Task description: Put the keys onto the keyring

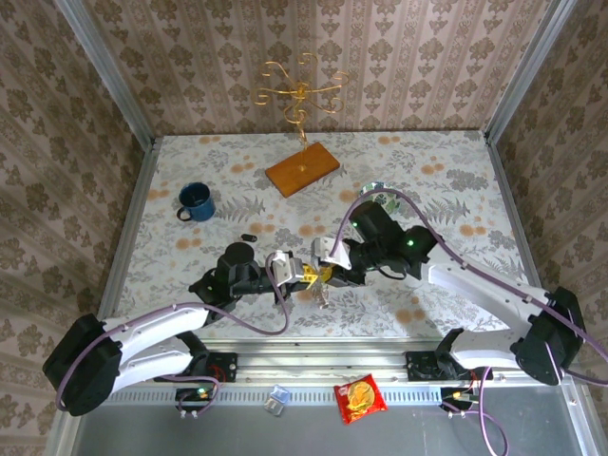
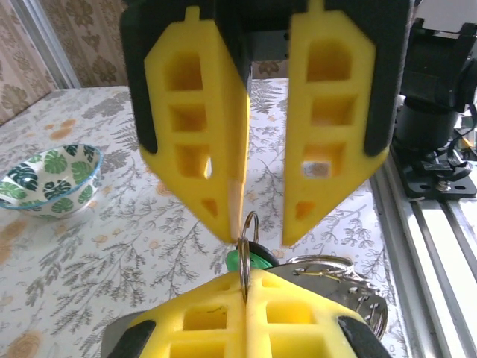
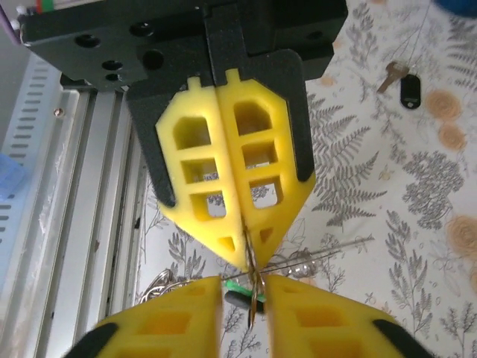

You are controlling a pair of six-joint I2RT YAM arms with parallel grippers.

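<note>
No legible writing for you: the print on the red foil snack packet [image 1: 359, 397] at the near rail is too small to read.

Pose: both arms reach in from the near edge and meet tip to tip near the middle of the floral-patterned tabletop [image 1: 437, 171], well above it. The left arm comes from near left. The right arm comes from near right, elbow bent, wrist turned toward the left one.

Your left gripper [image 2: 244, 287] is clamped tight on the thin silver metal keyring [image 2: 244, 261], which stands edge-on between its yellow pads. Your right gripper [image 3: 244, 289] has its jaws apart, tips flanking the top of the keyring. Can't tell if either pad touches it.

The small key with a bright green plastic head [image 2: 257, 259] sits right at the keyring, between the two grippers. Can't tell if it's threaded on. The small black-headed key [image 3: 408, 91] lies flat on the tabletop, well apart, far-left of the grippers.

The blue enamel mug [image 1: 195, 201] stands further far-left. The green leaf-print bowl [image 2: 48, 179] sits far-right.
</note>
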